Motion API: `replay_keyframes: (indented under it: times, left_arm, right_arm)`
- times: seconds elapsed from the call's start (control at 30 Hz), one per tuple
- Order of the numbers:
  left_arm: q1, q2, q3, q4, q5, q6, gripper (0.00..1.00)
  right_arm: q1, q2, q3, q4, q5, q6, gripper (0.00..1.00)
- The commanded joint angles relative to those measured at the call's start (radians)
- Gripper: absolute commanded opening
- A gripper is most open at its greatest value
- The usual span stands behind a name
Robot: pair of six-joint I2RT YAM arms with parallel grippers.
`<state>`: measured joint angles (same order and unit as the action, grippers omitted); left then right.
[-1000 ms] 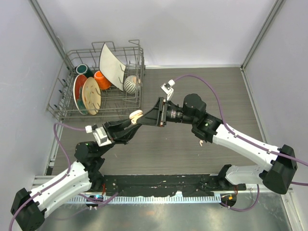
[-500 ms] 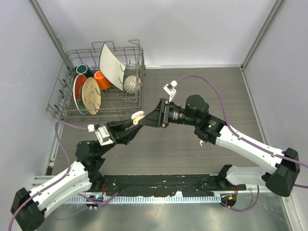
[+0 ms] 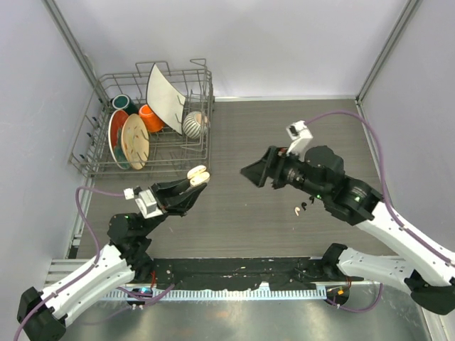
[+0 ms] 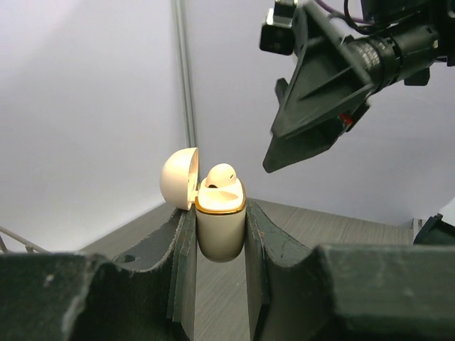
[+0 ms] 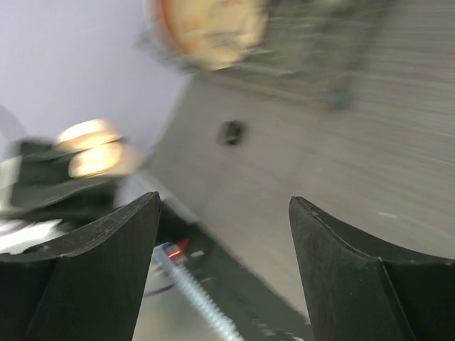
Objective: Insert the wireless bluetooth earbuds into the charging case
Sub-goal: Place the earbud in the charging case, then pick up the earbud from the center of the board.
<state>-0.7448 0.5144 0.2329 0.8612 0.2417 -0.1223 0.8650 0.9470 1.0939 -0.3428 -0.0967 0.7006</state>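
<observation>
I am holding the charging case [image 4: 220, 220] in the left gripper [image 4: 220, 245], whose two fingers are clamping its lower body from both sides, just left of centre in the overhead view. I am carrying it tilted above the table [image 3: 284, 128], with the lid [image 4: 178, 177] hanging open to the left, so the sockets are facing sideways and up, towards the right arm. One cream earbud [image 4: 222, 177] is sitting in the case, its head poking out over the gold rim.

The right gripper [image 5: 224, 206] is standing wide open with nothing between its fingers. It is pointing at the case from the right of the overhead frame, with a clear gap between them.

The other wireless bluetooth earbuds are lying on the table below the right forearm, right of centre in the overhead view. I am seeing a cream one [image 3: 296, 210] and, just beside it, small dark specks [image 3: 307, 205] that I am taking for the black ones.

In my judgement the cream one is the next to be fetched, and the right arm itself is shading that spot, so I am expecting a tight approach.

A wire dish rack [image 3: 121, 74] is filling the upper left with plates [image 3: 131, 140] and a striped bowl [image 3: 192, 124]. It is standing near the case, but not in the path between the grippers.
</observation>
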Motion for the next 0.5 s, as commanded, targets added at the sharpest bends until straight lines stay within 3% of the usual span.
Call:
replay_keyframes:
  times: [0.0, 0.1, 0.2, 0.47]
  left_arm:
    - [0.001, -0.059, 0.008, -0.025, -0.018, 0.010, 0.00]
    - [0.001, -0.091, 0.008, -0.048, -0.013, 0.004, 0.00]
    - [0.002, -0.111, 0.013, -0.070, -0.002, 0.003, 0.00]
    - [0.001, -0.119, 0.017, -0.076, 0.044, -0.014, 0.00]
  right_arm:
    - [-0.073, -0.039, 0.047, -0.451, 0.524, -0.131, 0.79]
    - [-0.171, -0.001, -0.009, -0.548, 0.557, -0.105, 0.78]
    - [-0.259, 0.030, -0.110, -0.539, 0.459, -0.098, 0.74]
    - [-0.276, 0.067, -0.238, -0.470, 0.445, -0.078, 0.70]
